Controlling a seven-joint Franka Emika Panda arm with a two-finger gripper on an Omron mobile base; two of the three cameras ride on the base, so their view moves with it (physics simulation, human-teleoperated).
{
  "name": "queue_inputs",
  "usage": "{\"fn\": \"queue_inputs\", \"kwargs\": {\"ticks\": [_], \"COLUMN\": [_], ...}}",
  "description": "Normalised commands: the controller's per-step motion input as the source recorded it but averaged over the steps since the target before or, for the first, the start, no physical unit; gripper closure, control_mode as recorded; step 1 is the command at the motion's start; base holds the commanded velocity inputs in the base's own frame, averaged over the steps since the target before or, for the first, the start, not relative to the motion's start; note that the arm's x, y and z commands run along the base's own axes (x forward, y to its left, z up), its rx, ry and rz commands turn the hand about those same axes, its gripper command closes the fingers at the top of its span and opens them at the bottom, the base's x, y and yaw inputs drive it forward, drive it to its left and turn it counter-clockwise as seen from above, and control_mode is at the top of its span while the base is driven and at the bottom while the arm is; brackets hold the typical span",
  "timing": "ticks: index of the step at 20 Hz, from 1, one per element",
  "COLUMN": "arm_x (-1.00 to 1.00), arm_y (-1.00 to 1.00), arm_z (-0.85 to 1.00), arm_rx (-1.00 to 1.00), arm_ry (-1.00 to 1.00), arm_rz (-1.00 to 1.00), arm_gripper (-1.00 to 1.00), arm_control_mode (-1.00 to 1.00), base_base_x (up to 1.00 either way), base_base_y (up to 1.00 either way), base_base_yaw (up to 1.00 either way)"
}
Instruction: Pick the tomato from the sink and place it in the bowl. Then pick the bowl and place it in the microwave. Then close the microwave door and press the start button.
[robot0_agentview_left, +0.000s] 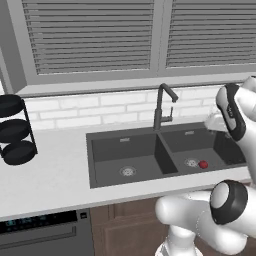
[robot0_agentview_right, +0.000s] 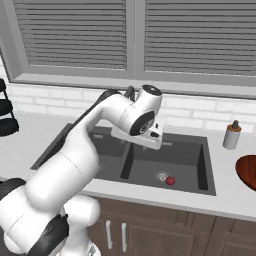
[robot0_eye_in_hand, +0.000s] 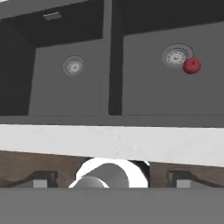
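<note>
Red tomato (robot0_eye_in_hand: 191, 65) in dark grey sink (robot0_eye_in_hand: 65, 87); reddish-brown bowl (robot0_agentview_right: 247, 171).

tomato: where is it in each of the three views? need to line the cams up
Left base view: tomato low on the right, on the floor of the sink's right basin.
Right base view: tomato lower centre, in the right basin, below the arm's wrist.
Hand view: tomato upper right, right basin.
Shared landmark: the round drain beside the tomato, on the tomato's left in every view.
</note>
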Motion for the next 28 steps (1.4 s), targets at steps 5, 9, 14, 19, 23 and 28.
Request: {"fn": "queue_inputs", "kwargs": {"ticks": [5, 9, 14, 19, 23, 28], "arm_x": [0.40, 0.32, 0.51, 0.96, 0.78, 0.22], "arm_y": [-0.70, -0.83, -0.67, -0.19, -0.17, -0.07], "arm_z": [-0.87, -0.91, -0.62, -0.32, -0.48, -0.87], "arm_rx": [0.13, 0.25, 0.14, 0.00, -0.02, -0.10], "arm_ry": [0.49, 0.44, 0.24, 0.15, 0.21, 0.15], "arm_rz": [-0.30, -0.28, -0.10, -0.09, -0.05, 0.00], "arm_gripper": [-1.00, -1.00, -1.00, -1.00, -1.00, -1.00], "arm_control_mode": [-1.00, -1.00, -1.00, -1.00, -1.00, -1.00], "base_base_x": [0.00, 0.00, 0.00, 0.00, 0.00, 0.00], "base_base_y": [0.00, 0.00, 0.00, 0.00, 0.00, 0.00], "base_base_yaw": [0.00, 0.00, 0.00, 0.00, 0.00, 0.00]}}
